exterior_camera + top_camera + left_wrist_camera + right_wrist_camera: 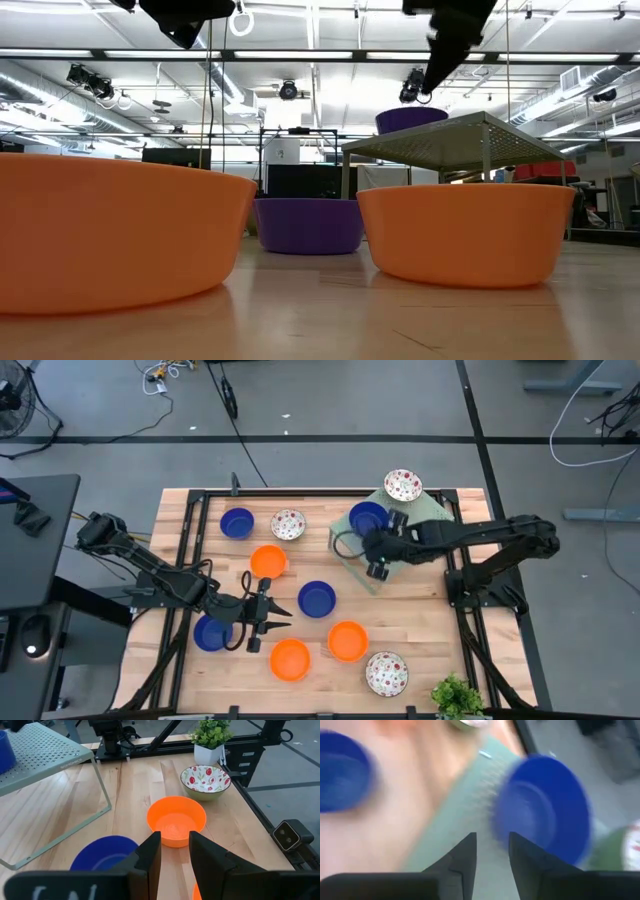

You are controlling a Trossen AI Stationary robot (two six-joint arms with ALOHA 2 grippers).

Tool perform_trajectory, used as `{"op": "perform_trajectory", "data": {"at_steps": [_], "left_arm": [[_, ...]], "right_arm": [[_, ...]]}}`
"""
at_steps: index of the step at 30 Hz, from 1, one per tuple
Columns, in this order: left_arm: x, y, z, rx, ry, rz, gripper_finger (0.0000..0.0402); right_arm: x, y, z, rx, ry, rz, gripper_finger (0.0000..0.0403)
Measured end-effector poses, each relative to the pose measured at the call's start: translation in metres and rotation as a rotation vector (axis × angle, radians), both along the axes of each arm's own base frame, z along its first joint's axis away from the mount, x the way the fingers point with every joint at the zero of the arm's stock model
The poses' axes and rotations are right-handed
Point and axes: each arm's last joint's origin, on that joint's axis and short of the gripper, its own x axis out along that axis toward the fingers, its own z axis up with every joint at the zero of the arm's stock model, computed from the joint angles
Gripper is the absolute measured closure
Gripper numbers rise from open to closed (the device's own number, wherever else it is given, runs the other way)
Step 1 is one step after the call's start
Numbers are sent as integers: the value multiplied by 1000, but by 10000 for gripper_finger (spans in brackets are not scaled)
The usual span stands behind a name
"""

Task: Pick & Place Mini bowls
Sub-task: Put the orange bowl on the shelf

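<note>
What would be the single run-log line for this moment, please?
left gripper: open, empty, above table | right gripper: open, over rack | blue bowl: on rack | speckled bowl: on rack

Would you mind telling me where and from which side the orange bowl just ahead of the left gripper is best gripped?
I'd grip the orange bowl by its rim, coming down from above with one finger inside and one outside the wall. It sits upright and open on the table, and its low round wall is likely too wide to span. The near rim, facing the left gripper, looks easiest.
</note>
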Motion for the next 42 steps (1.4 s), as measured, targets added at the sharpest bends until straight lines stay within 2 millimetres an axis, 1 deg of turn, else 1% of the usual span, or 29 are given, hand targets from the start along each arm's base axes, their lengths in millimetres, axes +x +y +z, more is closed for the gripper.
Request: {"op": "perform_trajectory", "data": {"at_steps": [3,7,11,13,15,17,19,22,25,27,32,36,38,42], "left_arm": [[0,0,0,0,0,0,296],[0,0,0,-4,1,1,296],[0,0,-1,-4,8,1,296],[0,0,-1,-4,9,0,296],[-1,0,-1,-5,14,1,296],[-1,0,-2,-8,15,1,296],[-1,0,-2,-12,21,4,296],[-1,0,-2,-17,22,7,296],[-1,0,-2,-17,20,8,296],[-1,0,-2,-14,19,8,296],[0,0,-2,-15,16,10,296],[0,0,-1,-14,14,9,296],[0,0,-1,-14,14,9,296],[0,0,-1,-15,14,9,296]], "right_arm": [[1,33,4,84,-85,104,299],[3,90,7,166,-234,259,318],[0,150,-4,230,-371,437,343],[-2,175,-14,229,-436,494,358],[-3,199,-29,240,-493,575,371],[-4,216,-47,261,-518,660,381],[-2,229,-63,305,-569,714,387],[3,235,-80,335,-578,699,384],[10,231,-92,351,-515,647,362],[14,227,-96,369,-459,623,338],[28,221,-99,397,-353,568,268],[39,220,-109,405,-254,517,227],[44,219,-116,394,-208,486,216],[48,217,-134,358,-103,440,212]]}}
